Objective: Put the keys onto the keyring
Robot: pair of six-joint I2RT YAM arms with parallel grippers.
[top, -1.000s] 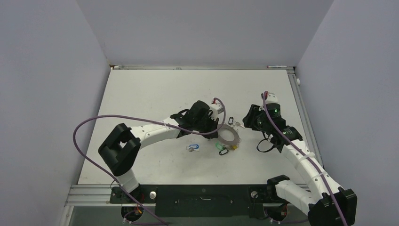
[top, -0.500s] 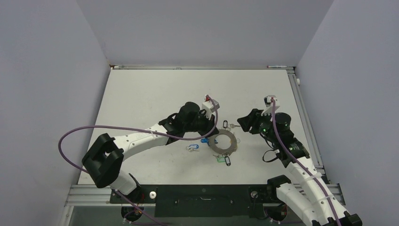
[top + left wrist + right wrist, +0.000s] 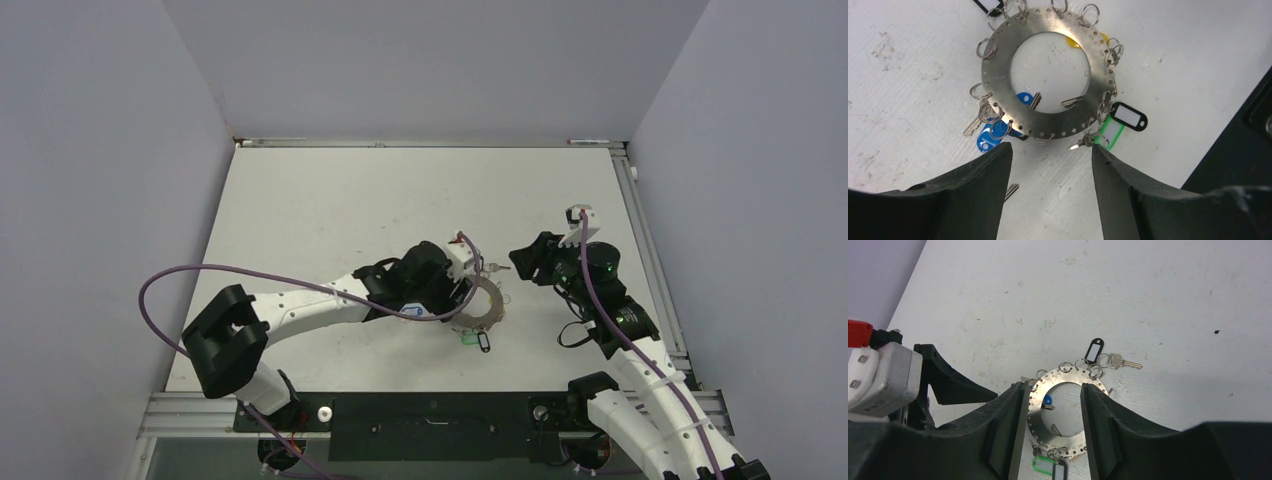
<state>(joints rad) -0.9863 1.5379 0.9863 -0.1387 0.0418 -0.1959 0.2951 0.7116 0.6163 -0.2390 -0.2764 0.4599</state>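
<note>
The keyring (image 3: 998, 85), a wide flat grey metal ring, lies flat on the white table (image 3: 330, 200) with small keys and tags around its rim. A blue-tagged key (image 3: 988, 141) lies at its edge, and green (image 3: 1110, 136) and black (image 3: 1129, 116) tags lie on the other side. My left gripper (image 3: 1050, 150) is open just short of the ring, with bare table between its fingers. A key tip (image 3: 1010, 190) pokes out beside the left finger. My right gripper (image 3: 1055, 386) hovers open above the keyring (image 3: 1068, 376), apart from it in the top view (image 3: 517, 262).
A black-tagged key (image 3: 1093, 351) with a silver key (image 3: 1120, 361) lies at the ring's far rim. The left arm's purple cable (image 3: 200, 275) loops over the table. The table's metal edge rail (image 3: 640, 230) runs along the right.
My left gripper has opened and moved only slightly, still at the ring's left side. The keyring has shifted slightly. The right arm swung earlier and now holds almost still.
</note>
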